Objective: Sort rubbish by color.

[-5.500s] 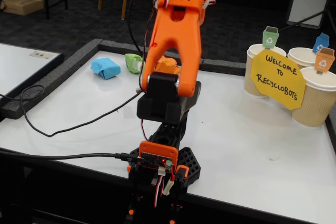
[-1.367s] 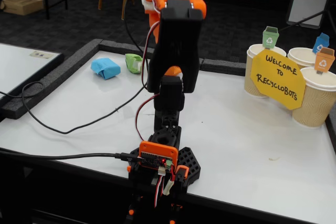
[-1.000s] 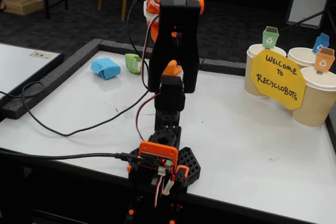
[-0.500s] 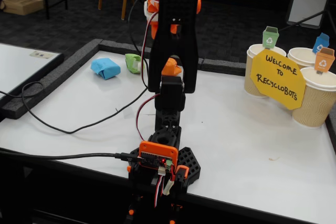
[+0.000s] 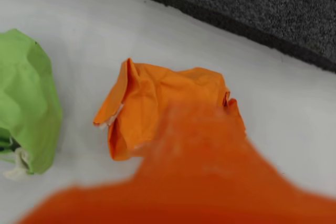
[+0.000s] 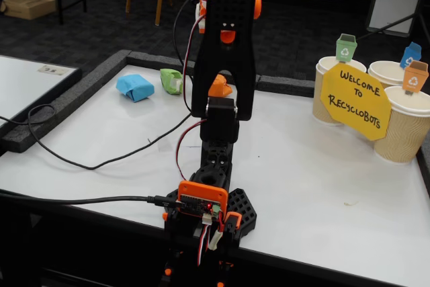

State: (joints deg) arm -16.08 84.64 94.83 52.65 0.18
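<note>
Nothing sorted yet, as judged: lay loose on the white table (image 6: 322, 179) all three wads, well apart from the paper cups (image 6: 406, 132) at the right of the fixed view. Hovered close above the orange wad (image 5: 157, 103), the gripper (image 5: 199, 150), a blur in the wrist view; opening impossible to tell. Just beside, the green wad (image 5: 23, 103); farther left in the fixed view, the blue wad (image 6: 134, 87).

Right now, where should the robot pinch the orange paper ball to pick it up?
Probably across the puffy middle of the orange paper wad, coming straight down from above. It lies flat on the white table with free space on both sides. The green wad lies apart on its left in the wrist view, so avoid swinging that way.
</note>
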